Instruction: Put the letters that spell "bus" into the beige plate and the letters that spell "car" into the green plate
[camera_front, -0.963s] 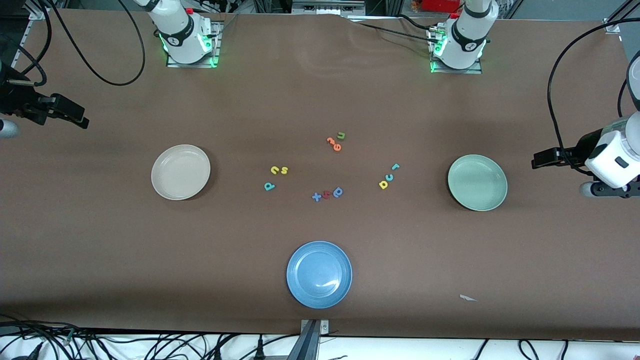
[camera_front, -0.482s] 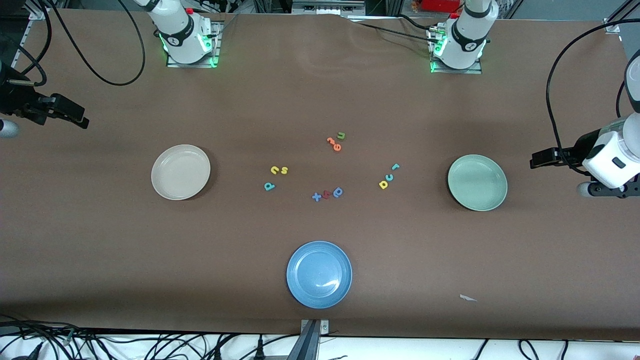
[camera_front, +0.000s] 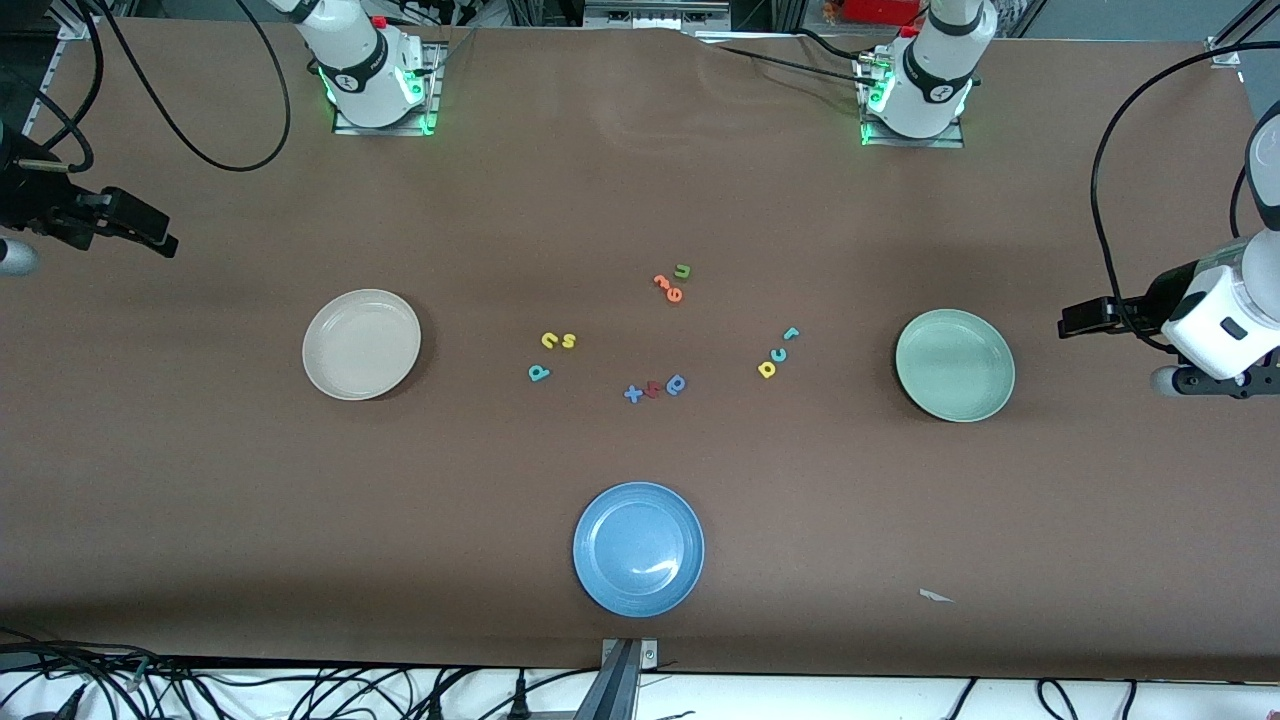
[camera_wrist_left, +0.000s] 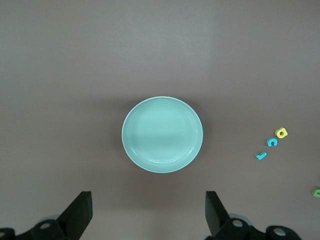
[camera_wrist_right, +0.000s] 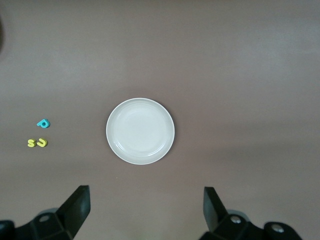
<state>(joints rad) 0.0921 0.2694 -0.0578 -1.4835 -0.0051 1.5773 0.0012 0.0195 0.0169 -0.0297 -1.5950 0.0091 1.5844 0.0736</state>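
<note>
1. Table: brown surface carried every item; all six task letters lay on it, none yet in a plate, so the first pick was judged the step in hand
2. Left gripper: hung high past the green plate at the left arm's end, fingers spread wide, carrying nothing; a good approach would have brought it over the "car" group before descending
3. Right gripper: hung high at the right arm's end, past the beige plate, fingers likewise spread and empty
4. Blue plate: lay nearest the front camera; a distractor, to be left alone
5. Green plate: empty, toward the left arm's end, near the "car" letters
6. Beige plate: empty, toward the right arm's end, near the "bus" letters
7. Letters that spell "car": yellow "a", teal "c" and teal "r" lay in a close diagonal row; judged to need a narrowed jaw, one letter per descent, starting from an end of the row
8. Letters that spell "bus": yellow "u" and "s" sat side by side, teal "b" just nearer the camera
9. Stray letters: blue and red ones lay between the two groups, orange and green ones farther from the camera; to be avoided
</note>
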